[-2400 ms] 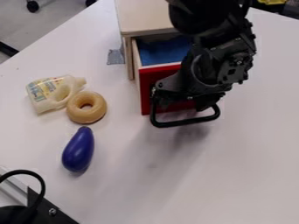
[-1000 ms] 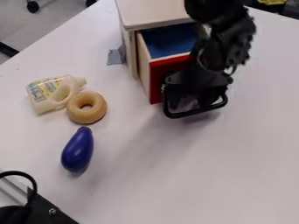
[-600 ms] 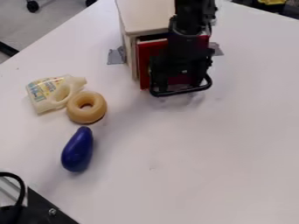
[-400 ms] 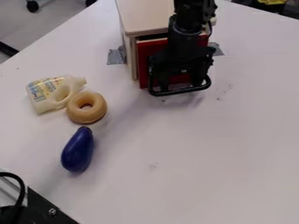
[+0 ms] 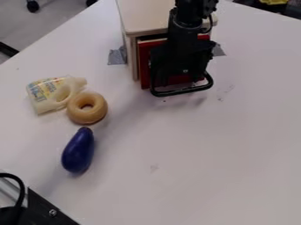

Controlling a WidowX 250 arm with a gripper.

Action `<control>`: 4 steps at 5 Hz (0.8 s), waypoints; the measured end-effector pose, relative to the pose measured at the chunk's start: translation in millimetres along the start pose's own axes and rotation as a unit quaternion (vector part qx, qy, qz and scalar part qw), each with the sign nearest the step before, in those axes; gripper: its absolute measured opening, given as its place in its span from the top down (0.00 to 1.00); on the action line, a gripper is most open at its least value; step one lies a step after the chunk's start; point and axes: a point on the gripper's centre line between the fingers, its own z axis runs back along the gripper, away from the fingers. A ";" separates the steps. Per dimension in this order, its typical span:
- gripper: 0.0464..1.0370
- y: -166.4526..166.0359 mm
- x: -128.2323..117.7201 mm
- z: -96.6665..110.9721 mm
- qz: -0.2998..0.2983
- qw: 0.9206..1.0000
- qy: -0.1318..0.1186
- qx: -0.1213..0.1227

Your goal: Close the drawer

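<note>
"What's nearest?"
"A glossy purple eggplant (image 5: pixel 78 151), then a smooth ring (image 5: pixel 87 115)."
"Beyond?"
"A looped black gripper, holding nothing."
"The drawer (image 5: pixel 144 63)?"
"Flat, red-fronted, slightly out of its pale wooden cabinet (image 5: pixel 150 17)."

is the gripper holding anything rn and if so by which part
No: the gripper is at the drawer's red front, but holds nothing.
</note>
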 end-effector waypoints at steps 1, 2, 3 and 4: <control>0.04 2.5 2.9 -3.8 -0.005 0.998 -0.058 0.000; 0.04 4.1 10.0 -5.4 -0.007 0.995 -0.096 0.002; 0.04 4.1 15.3 -4.7 -0.006 0.994 -0.112 0.000; 0.04 3.9 15.7 -5.8 -0.003 0.994 -0.110 0.002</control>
